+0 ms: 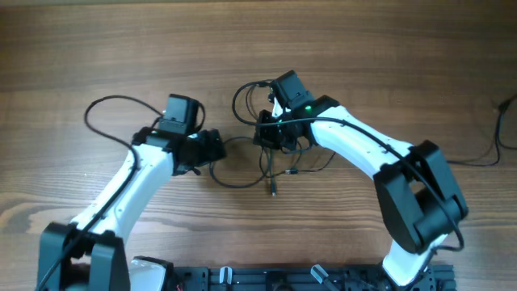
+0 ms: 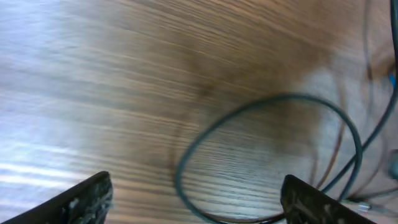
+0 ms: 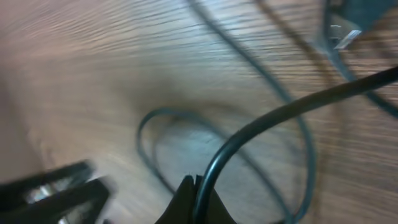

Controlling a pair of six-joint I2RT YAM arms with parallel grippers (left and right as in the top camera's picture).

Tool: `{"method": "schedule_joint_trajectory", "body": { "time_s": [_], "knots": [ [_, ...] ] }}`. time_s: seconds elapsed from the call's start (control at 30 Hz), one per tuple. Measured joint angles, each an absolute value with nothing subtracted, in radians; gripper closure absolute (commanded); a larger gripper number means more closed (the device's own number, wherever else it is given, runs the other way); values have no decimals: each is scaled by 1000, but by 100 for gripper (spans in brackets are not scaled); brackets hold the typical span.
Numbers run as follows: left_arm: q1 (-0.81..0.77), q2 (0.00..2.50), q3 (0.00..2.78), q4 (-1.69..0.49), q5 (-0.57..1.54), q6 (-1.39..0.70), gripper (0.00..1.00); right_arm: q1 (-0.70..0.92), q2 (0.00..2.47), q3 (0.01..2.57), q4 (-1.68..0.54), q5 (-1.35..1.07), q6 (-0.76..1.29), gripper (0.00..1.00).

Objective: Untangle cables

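The thin black cables (image 1: 279,158) lie tangled mid-table, with one loop (image 1: 234,166) reaching left and a plug end (image 1: 273,191) pointing toward the front. My left gripper (image 1: 212,149) is open just left of that loop. In the left wrist view its jaws (image 2: 196,208) are wide apart, low over the wood, with the loop (image 2: 267,102) lying between and ahead of them. My right gripper (image 1: 271,133) is above the tangle. In the right wrist view its jaws (image 3: 196,200) are shut on a cable (image 3: 292,106) that rises to the upper right. A small plug (image 3: 342,34) lies beyond it.
The left arm's own thicker cable (image 1: 105,109) loops out at the left. Another black cable (image 1: 497,133) runs along the table's far right edge. A dark rail (image 1: 307,279) with clips lies at the front edge between the arm bases.
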State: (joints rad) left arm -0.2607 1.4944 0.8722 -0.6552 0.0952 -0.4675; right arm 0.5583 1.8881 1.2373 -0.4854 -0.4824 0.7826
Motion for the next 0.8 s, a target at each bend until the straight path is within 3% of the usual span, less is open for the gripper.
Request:
{"method": "schedule_joint_trajectory", "body": {
  "time_s": [0.2, 0.3, 0.43, 0.53, 0.8],
  "knots": [
    [-326, 1567, 872, -603, 84, -374, 16, 558, 1685, 1234, -488, -507, 691, 96],
    [-340, 1610, 872, -590, 47, -352, 21, 558, 1562, 1234, -527, -471, 659, 95],
    [-340, 1666, 872, -576, 10, -337, 51, 558, 1442, 1235, -590, -379, 635, 96],
    [-339, 1692, 878, -553, -16, -334, 94, 558, 1366, 1235, -639, -285, 625, 96],
    [-337, 1716, 901, -572, -57, -360, 96, 546, 1248, 1234, -785, -51, 659, 96]
  ]
}}
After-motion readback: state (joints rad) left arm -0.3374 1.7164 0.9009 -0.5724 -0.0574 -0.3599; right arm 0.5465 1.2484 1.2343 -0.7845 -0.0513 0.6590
